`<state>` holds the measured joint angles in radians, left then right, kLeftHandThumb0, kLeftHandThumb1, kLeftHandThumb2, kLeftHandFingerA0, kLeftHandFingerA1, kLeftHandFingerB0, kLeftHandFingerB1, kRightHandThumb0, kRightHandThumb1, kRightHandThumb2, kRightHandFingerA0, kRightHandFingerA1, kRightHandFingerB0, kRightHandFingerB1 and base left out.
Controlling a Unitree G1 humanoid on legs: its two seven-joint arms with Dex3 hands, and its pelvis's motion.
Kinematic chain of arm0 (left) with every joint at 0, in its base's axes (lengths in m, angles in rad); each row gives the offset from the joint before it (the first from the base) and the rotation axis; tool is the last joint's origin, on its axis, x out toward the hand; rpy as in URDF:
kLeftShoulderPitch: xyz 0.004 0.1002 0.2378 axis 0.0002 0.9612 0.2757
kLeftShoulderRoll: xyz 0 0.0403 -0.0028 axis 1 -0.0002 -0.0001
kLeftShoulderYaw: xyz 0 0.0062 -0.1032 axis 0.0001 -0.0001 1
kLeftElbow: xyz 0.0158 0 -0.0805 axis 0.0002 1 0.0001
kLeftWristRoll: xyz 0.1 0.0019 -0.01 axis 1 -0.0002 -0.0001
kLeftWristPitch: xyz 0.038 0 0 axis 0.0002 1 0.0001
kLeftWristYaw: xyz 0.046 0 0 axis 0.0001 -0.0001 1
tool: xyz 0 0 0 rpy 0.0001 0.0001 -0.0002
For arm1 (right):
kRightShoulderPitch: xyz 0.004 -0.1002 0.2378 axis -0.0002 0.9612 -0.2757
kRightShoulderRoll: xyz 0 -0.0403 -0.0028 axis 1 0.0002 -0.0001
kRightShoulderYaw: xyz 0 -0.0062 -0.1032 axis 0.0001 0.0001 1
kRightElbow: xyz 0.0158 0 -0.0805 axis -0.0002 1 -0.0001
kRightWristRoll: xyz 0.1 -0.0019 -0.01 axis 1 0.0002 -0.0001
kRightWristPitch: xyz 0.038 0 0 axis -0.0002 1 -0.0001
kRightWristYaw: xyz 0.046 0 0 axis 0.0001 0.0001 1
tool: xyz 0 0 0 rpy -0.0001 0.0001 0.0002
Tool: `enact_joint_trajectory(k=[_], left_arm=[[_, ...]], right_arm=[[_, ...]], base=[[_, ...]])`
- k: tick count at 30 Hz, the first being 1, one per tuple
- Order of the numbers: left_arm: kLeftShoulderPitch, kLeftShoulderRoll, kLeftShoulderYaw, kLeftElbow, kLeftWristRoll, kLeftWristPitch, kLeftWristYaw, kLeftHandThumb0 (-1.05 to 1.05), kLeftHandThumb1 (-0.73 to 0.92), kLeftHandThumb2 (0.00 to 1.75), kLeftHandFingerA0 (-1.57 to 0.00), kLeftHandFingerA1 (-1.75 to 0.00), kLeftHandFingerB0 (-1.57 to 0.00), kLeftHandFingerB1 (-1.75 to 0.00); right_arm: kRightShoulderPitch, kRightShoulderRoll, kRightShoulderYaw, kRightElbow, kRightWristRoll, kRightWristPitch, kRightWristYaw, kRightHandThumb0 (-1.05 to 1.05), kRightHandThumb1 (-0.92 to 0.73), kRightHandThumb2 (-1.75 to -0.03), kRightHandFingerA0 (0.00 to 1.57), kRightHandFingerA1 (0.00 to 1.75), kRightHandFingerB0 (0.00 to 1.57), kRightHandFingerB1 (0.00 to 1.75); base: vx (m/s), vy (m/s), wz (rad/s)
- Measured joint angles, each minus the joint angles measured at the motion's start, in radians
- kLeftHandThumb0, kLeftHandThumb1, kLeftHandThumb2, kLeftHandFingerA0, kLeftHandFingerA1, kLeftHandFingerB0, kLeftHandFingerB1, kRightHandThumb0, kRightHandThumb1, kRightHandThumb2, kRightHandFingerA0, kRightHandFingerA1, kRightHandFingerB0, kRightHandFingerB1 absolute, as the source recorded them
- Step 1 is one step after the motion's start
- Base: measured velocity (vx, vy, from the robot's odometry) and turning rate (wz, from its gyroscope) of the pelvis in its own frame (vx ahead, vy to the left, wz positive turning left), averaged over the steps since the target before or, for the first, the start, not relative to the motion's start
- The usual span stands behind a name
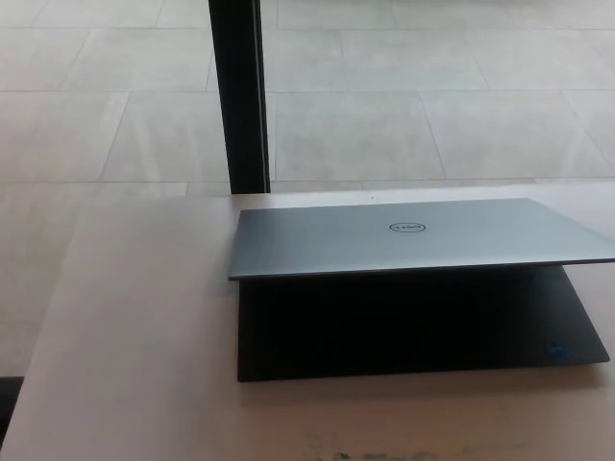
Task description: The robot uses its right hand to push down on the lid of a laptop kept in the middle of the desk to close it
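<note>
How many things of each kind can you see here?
Laptop, silver lid partly lowered: 1
Desk: 1
Black post behind the desk: 1
Robot hands: 0
Total: 3

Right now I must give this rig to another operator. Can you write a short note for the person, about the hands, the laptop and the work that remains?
Hands: neither left nor right is in view.
Laptop: on the desk, lid lowered most of the way, silver back with logo facing up, a gap left above the dark base.
Done: lid nearly down.
Left: right hand presses the lid fully shut.
</note>
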<state>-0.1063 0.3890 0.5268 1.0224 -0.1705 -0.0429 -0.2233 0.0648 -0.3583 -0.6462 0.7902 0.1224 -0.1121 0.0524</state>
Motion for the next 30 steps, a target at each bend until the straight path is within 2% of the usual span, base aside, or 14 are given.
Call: enact_joint_trajectory(k=[1,2,4,5,8,9,10,14,16,19,22,23,25,30], left_arm=[[-0.008,0.004,0.022,0.006,-0.012,0.0,-0.008,-1.02,0.92,0.72,-0.38,-0.48,-0.28,-0.34],[-0.017,0.008,0.047,0.012,-0.026,0.0,-0.017,-0.97,0.71,1.14,-0.32,-0.55,-0.24,-0.47],[-0.034,0.014,0.09,0.03,-0.051,0.0,-0.035,-0.97,0.72,1.15,-0.32,-0.55,-0.24,-0.47],[-0.04,0.015,0.107,0.038,-0.062,0.0,-0.043,-0.97,0.71,1.14,-0.31,-0.55,-0.25,-0.47],[-0.059,0.017,0.152,0.062,-0.096,-0.001,-0.07,-0.99,0.73,1.15,-0.32,-0.54,-0.25,-0.46],[-0.065,0.018,0.161,0.068,-0.106,-0.001,-0.077,-1.02,0.92,0.71,-0.34,-0.46,-0.28,-0.35],[-0.07,0.02,0.169,0.075,-0.115,-0.002,-0.083,-0.97,0.71,1.14,-0.29,-0.53,-0.23,-0.46],[-0.083,0.034,0.189,0.09,-0.144,-0.005,-0.111,-1.01,0.92,0.72,-0.36,-0.46,-0.31,-0.36],[-0.086,0.041,0.192,0.092,-0.157,-0.006,-0.119,-1.01,0.92,0.7,-0.34,-0.47,-0.3,-0.37],[-0.087,0.045,0.192,0.095,-0.169,-0.007,-0.131,-1.01,0.92,0.7,-0.34,-0.48,-0.31,-0.38],[-0.087,0.045,0.19,0.097,-0.176,-0.011,-0.139,-1.0,0.92,0.71,-0.35,-0.46,-0.31,-0.36],[-0.087,0.045,0.189,0.097,-0.178,-0.013,-0.14,-0.97,0.72,1.14,-0.32,-0.55,-0.25,-0.47],[-0.087,0.046,0.188,0.097,-0.184,-0.014,-0.143,-0.98,0.72,1.14,-0.32,-0.54,-0.24,-0.46],[-0.088,0.046,0.182,0.102,-0.192,-0.015,-0.145,-0.98,0.71,1.14,-0.31,-0.53,-0.25,-0.46]], right_arm=[[-0.004,-0.01,-0.028,0.0,0.011,-0.007,0.0,-0.81,-0.72,-1.1,0.54,0.74,0.34,0.52],[-0.007,-0.023,-0.06,0.0,0.025,-0.016,0.0,-0.8,-0.73,-1.1,0.54,0.72,0.35,0.52],[-0.026,-0.055,-0.128,-0.002,0.053,-0.024,-0.002,-0.76,-0.74,-1.12,0.53,0.68,0.33,0.52],[-0.039,-0.073,-0.157,-0.004,0.066,-0.026,-0.004,-0.79,-0.92,-0.72,0.52,0.59,0.36,0.37],[-0.083,-0.14,-0.236,-0.039,0.104,-0.027,-0.018,-0.85,-0.92,-0.69,0.5,0.64,0.37,0.38],[-0.099,-0.157,-0.257,-0.06,0.118,-0.027,-0.022,-0.85,-0.92,-0.68,0.52,0.63,0.38,0.36],[-0.116,-0.168,-0.273,-0.091,0.13,-0.022,-0.028,-0.82,-0.75,-1.13,0.5,0.67,0.32,0.5],[-0.203,-0.216,-0.301,-0.213,0.173,0.001,-0.05,-0.78,-0.76,-1.14,0.56,0.74,0.27,0.51],[-0.24,-0.235,-0.301,-0.27,0.191,0.018,-0.058,-0.83,-0.92,-0.68,0.54,0.68,0.38,0.37],[-0.287,-0.256,-0.275,-0.354,0.2,0.049,-0.07,-0.86,-0.92,-0.69,0.58,0.7,0.37,0.38],[-0.351,-0.282,-0.203,-0.432,0.198,0.075,-0.078,-0.85,-0.92,-0.72,0.6,0.72,0.38,0.41],[-0.365,-0.286,-0.184,-0.456,0.198,0.081,-0.078,-0.82,-0.74,-1.16,0.52,0.67,0.32,0.51],[-0.401,-0.297,-0.115,-0.519,0.194,0.098,-0.074,-0.86,-0.92,-0.71,0.49,0.57,0.38,0.39],[-0.482,-0.311,0.06,-0.618,0.17,0.125,-0.049,-0.89,-0.92,-0.74,0.41,0.42,0.32,0.33]], base=[[0.0,0.0,0.0],[0.0,0.0,0.0],[0.0,0.0,0.0],[0.0,0.0,0.0],[0.0,0.0,0.0],[0.0,0.0,0.0],[0.0,0.0,0.0],[0.0,0.0,0.0],[0.0,0.0,0.0],[0.0,0.0,0.0],[0.0,0.0,0.0],[0.0,0.0,0.0],[0.0,0.0,0.0],[0.0,0.0,0.0]])
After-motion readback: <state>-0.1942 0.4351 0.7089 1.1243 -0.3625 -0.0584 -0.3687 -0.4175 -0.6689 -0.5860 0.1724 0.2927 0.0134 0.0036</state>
